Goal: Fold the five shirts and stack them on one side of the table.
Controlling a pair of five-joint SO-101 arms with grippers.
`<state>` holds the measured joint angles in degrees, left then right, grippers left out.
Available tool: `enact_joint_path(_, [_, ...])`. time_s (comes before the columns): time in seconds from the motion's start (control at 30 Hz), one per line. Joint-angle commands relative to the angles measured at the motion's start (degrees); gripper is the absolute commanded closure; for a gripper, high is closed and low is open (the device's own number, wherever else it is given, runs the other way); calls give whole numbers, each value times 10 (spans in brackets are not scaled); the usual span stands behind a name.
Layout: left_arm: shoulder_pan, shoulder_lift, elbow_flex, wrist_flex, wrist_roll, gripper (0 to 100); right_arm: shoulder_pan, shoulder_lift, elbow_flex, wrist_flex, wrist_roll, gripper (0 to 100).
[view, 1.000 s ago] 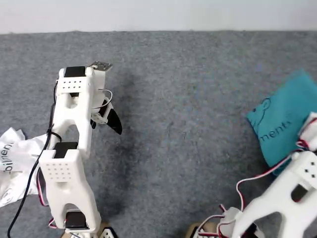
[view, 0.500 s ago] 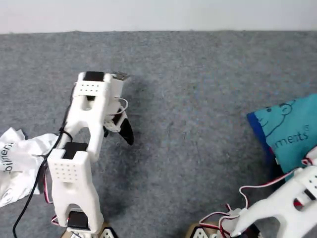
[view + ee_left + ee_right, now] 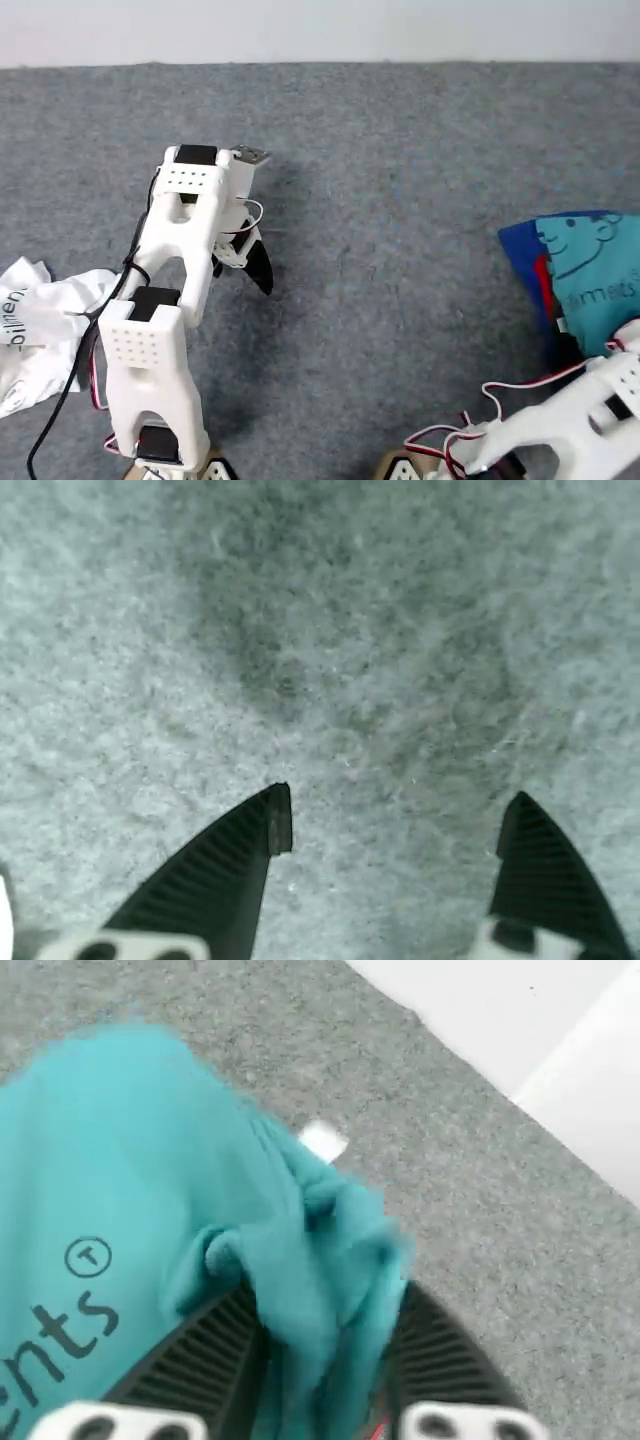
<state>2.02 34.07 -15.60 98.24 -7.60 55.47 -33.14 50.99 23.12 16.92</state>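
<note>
White shirt [image 3: 30,335] crumpled at left table edge, not folded | left gripper [image 3: 400,802] spread wide over bare grey felt [image 3: 400,200], holding nothing | teal shirt [image 3: 600,275] being let go by right gripper [image 3: 320,1335], over blue shirt [image 3: 518,250] at right side | stack seemingly begun there, white one left to fold

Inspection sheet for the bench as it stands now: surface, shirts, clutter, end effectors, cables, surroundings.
Surface: grey felt table cover, flat.
Job's things: teal printed shirt at the right edge, on blue folded fabric; crumpled white shirt at the left edge, unfolded.
Clutter: nothing seen.
End effectors: left end effector open above bare felt; right end effector opening to let go of the teal printed shirt.
Cables: black cable along the left arm; red and white wires by the right arm.
Surroundings: white wall behind the table.
</note>
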Motion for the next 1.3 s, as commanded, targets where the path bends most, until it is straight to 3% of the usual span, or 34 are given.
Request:
enact_joint_path(0.0, [4, -33, -1, 5, -7, 677, 18, -17, -5, -12, -13, 773])
enact_joint_path(0.23, [4, -33, -1, 5, -21, 677, 33, -22, -42, 14, -18, 775])
enact_joint_path(0.5, [4, -32, -1, 5, -20, 677, -77, -15, -52, 57, -18, 775])
enact_joint_path(0.97, [4, -32, -1, 3, -19, 677, -80, 196, 4, -37, -16, 775])
enact_joint_path(1.1, [4, -32, -1, 2, -19, 677, -80, 157, -6, -14, -16, 775])
enact_joint_path(1.27, [3, -32, -1, 2, -19, 677, -83, -2, -14, 88, -18, 775])
